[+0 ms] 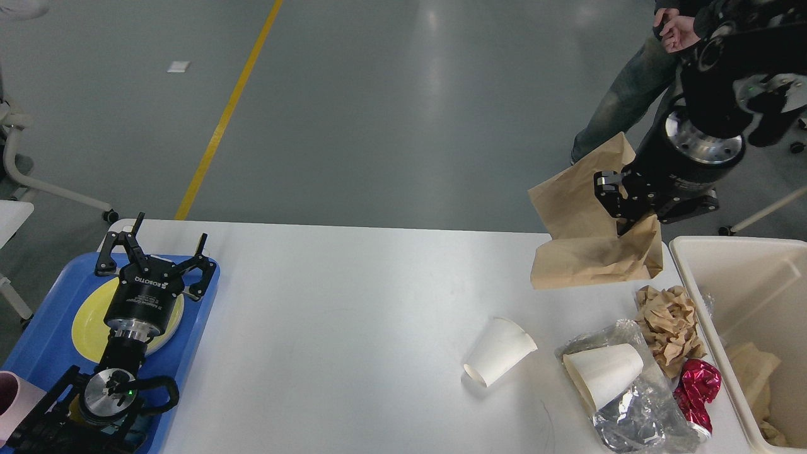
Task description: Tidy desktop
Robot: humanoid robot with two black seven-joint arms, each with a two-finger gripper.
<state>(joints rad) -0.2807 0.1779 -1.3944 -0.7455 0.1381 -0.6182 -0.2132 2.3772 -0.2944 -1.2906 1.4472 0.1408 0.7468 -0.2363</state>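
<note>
The white desktop (353, 315) fills the lower half of the head view. My right gripper (621, 211) hangs above its far right corner, shut on a brown paper bag (589, 243) that dangles clear of the surface. On the desktop lie two tipped white paper cups (499, 350) (604, 373), one on a crinkled silver foil wrapper (637, 413), plus crumpled brown paper (669, 328) and a shiny red wrapper (696, 388). My left gripper (151, 252) stands open above the yellow plate (88, 318) on the blue tray (38, 353).
A cream-beige bin (750, 302) stands at the desktop's right edge with brown paper inside. A pink cup (12, 394) sits at the tray's near left. A person in jeans (621, 101) stands on the grey floor beyond the far right corner.
</note>
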